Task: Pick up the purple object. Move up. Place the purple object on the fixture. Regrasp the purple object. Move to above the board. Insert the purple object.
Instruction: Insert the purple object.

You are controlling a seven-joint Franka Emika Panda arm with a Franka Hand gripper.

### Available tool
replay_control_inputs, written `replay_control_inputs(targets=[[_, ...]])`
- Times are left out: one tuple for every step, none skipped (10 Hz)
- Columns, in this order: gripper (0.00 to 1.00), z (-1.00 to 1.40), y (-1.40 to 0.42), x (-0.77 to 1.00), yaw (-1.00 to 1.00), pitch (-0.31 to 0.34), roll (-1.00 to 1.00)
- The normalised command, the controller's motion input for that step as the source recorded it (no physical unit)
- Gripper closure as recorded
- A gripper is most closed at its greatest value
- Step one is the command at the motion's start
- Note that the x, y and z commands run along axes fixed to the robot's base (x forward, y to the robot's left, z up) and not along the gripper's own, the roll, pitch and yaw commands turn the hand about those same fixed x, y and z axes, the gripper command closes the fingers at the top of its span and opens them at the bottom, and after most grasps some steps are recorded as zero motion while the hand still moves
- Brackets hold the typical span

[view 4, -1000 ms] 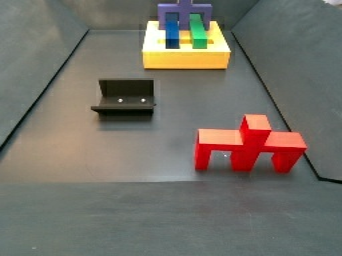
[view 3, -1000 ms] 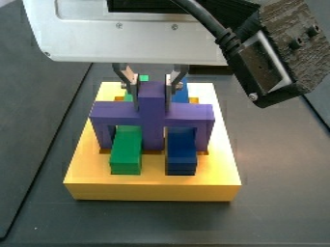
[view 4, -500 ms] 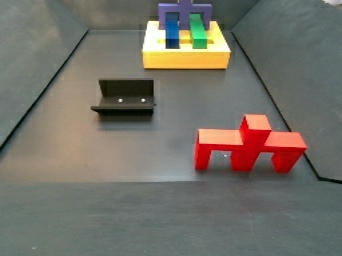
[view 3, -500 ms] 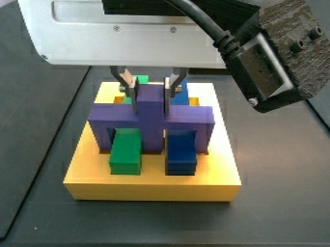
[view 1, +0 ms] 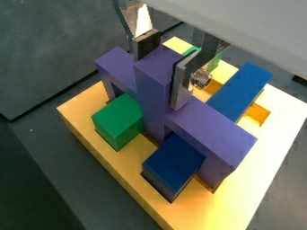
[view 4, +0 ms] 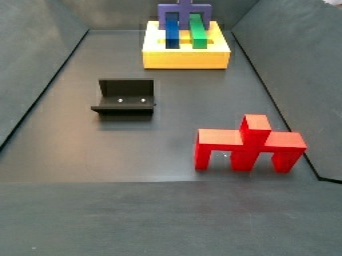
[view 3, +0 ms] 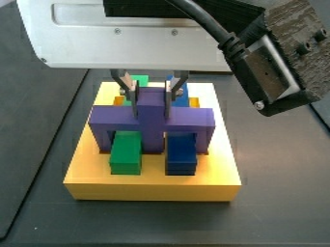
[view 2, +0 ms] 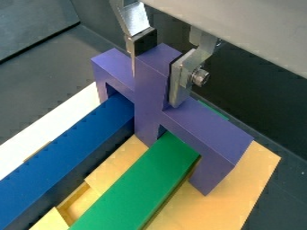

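- Now the tool (view 1: 166, 65) hangs low over the board (view 1: 84, 121), its two fingers (view 1: 189, 76) down on either side of the raised middle bar of the purple object (view 1: 180, 117).
- The jaws stand closed. In a side view the tool (view 3: 151, 90) shows both plates set snug against the purple bar, so it looks clamped rather than released.
- In both wrist views one plate lies close along the side of the bar.
- The purple object (view 3: 151, 116) sits on the board (view 3: 142, 183), upright and square to it, with its arms reaching across nearly the full width of the board.
- It crosses over two long bars that lie side by side in the slots: the green bar (view 3: 125, 152) and the blue bar (view 3: 182, 152).
- In a wrist view the green bar (view 2: 144, 184) and the blue bar (view 2: 72, 148) run under the arms of the purple object (view 2: 156, 90), with the tool (view 2: 160, 70) right above it.
- The board (view 4: 181, 58) lies by the far edge of the floor (view 4: 80, 180), with the purple object (view 4: 178, 18) standing on it.
- The fixture (view 4: 126, 98) stands apart from the board, nearer the middle of the floor, with nothing in it.
- A red legged piece (view 4: 250, 145) stands toward the floor's right edge, well apart from the fixture.
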Motion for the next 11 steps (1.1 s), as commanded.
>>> replay_control_inputs(targets=[[1.0,0.0,0.0,0.0,0.0,0.0,-0.22],[1.0,0.0,0.0,0.0,0.0,0.0,-0.03],[1.0,-0.08,0.02,-0.16,0.0,0.0,-0.17],[1.0,0.0,0.09,-0.01,0.02,-0.026,-0.38],[1.0,0.0,0.13,0.0,0.0,-0.023,-0.4],[1.0,0.0,0.14,0.0,0.0,-0.009,-0.41],[1.0,0.05,0.07,0.0,0.0,-0.017,-0.38],[1.0,0.09,0.09,0.0,0.0,-0.021,-0.39],[1.0,0.14,0.0,0.0,0.0,-0.033,-0.24],[1.0,0.0,0.0,-0.01,0.0,-0.004,-0.12],[1.0,-0.18,0.15,-0.01,0.0,0.0,-0.05]])
